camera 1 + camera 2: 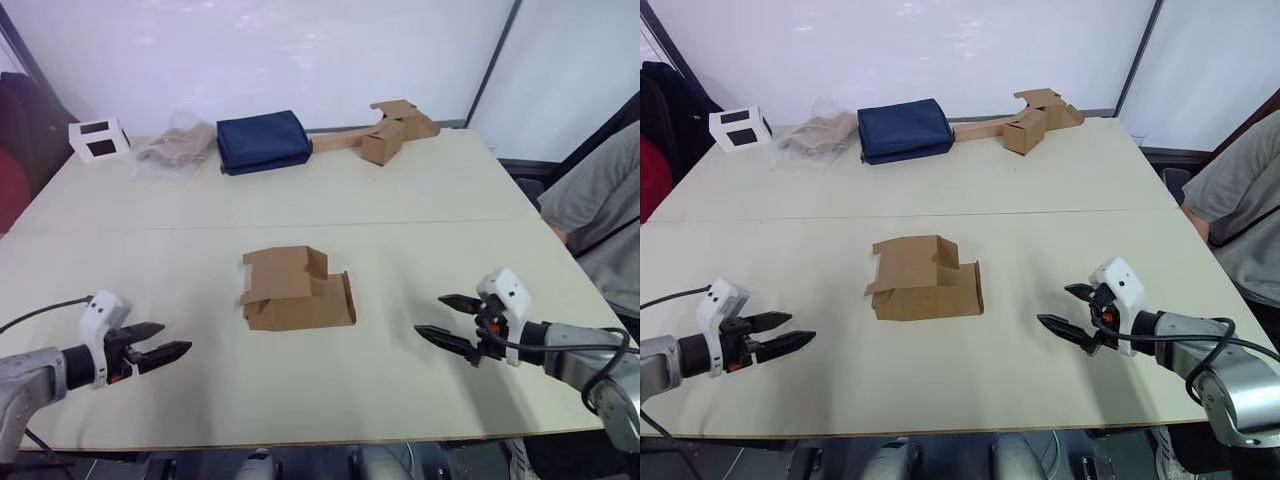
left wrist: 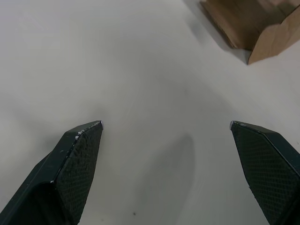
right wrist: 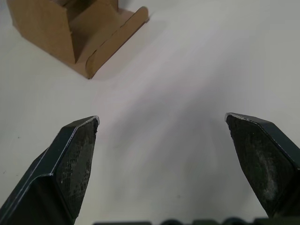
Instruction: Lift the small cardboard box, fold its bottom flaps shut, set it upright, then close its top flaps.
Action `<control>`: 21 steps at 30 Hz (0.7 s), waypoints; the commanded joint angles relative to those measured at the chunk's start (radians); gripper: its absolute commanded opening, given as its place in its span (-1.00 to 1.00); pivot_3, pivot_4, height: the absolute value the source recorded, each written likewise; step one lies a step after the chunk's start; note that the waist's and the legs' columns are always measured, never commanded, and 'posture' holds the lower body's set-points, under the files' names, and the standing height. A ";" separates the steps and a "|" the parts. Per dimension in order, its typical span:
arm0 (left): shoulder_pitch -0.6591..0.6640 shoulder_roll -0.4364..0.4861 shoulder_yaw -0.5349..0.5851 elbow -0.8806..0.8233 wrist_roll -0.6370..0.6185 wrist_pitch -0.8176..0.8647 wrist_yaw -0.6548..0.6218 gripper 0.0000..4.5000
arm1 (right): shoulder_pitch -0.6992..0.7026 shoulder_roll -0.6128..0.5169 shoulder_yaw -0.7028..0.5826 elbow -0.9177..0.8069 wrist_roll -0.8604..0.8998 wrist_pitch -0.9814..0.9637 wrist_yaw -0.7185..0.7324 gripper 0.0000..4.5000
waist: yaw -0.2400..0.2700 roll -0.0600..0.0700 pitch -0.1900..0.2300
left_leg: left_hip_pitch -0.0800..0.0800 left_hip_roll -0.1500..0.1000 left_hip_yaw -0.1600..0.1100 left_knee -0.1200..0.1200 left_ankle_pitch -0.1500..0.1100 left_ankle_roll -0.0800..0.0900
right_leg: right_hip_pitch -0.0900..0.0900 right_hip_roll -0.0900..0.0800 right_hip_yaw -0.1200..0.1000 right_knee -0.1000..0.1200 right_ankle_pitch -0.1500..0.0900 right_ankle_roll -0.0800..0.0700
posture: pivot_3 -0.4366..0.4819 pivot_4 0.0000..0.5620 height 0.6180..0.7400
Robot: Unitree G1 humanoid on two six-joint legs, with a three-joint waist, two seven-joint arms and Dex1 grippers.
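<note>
Starting from the table [image 1: 420, 200], you have the small cardboard box [image 1: 297, 290] lying on its side at mid-frame, flaps splayed, not yet lifted. Your left gripper [image 1: 160, 355] and right gripper [image 1: 447, 320], fingers spread wide, flank it, well apart. Next, close in on both sides.

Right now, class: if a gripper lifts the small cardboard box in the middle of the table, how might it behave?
The small cardboard box looks empty with its flaps open, so probably light. Thin open walls may flex if squeezed. The loose flaps would likely swing.
</note>
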 commanded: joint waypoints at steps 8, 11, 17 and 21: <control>0.003 -0.014 0.039 -0.037 -0.024 -0.009 0.013 0.99 | -0.014 -0.003 0.009 0.033 -0.051 -0.069 0.001 1.00 | 0.001 0.000 0.000 | 0.000 0.000 0.000 0.000 0.000 0.000 | 0.000 0.000 0.000 0.000 0.000 0.000 | -0.05 -0.47 1.00; 0.003 -0.015 0.037 -0.020 -0.019 -0.025 0.008 0.99 | -0.019 0.002 0.014 0.036 -0.068 -0.078 -0.014 1.00 | 0.000 0.000 0.000 | 0.000 0.000 0.000 0.000 0.000 0.000 | 0.000 0.000 0.000 0.000 0.000 0.000 | -0.05 -0.47 1.00; -0.016 -0.019 0.032 -0.026 -0.022 -0.025 0.029 0.99 | -0.024 -0.006 0.025 0.062 -0.069 -0.088 0.011 1.00 | 0.000 0.000 0.000 | 0.000 0.000 0.000 0.000 0.000 0.000 | 0.000 0.000 0.000 0.000 0.000 0.000 | -0.05 -0.47 1.00; -0.035 0.004 0.019 0.022 0.046 -0.089 0.038 0.99 | -0.018 -0.017 0.026 0.105 -0.102 -0.132 0.027 1.00 | 0.001 0.000 0.000 | 0.000 0.000 0.000 0.000 0.000 0.000 | 0.001 0.000 0.000 0.000 0.000 0.000 | -0.05 -0.47 1.00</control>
